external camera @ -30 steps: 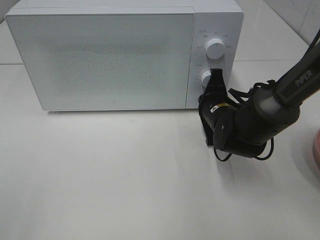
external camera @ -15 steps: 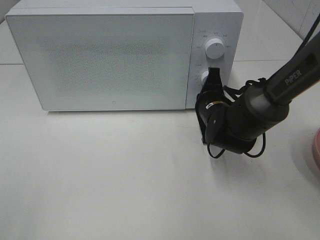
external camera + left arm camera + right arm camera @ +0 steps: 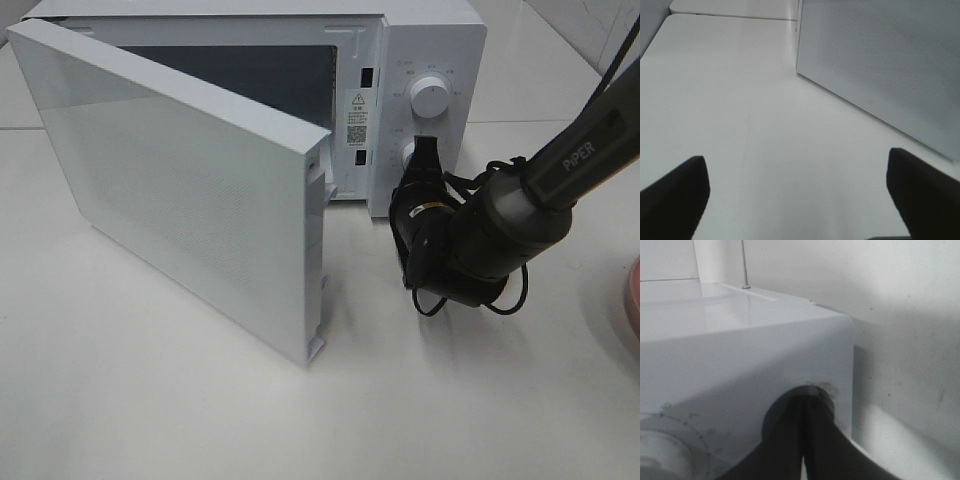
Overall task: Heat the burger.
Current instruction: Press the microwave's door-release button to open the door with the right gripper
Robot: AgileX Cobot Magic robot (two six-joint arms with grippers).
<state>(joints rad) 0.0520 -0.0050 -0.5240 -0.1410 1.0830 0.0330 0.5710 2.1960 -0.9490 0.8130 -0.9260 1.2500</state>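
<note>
**Microwave door swinging open; burger out of view**

Left wrist view only: the left gripper is hanging wide open over the bare table, holding nothing, with the door beyond it.
High view only: the door is standing ajar, where half a second ago it was sitting flush.
The right gripper is pressing its closed, empty tips against the lower knob.
A pink plate is peeking in at the edge.
The burger is showing nowhere, so its place and look cannot be told.
</note>
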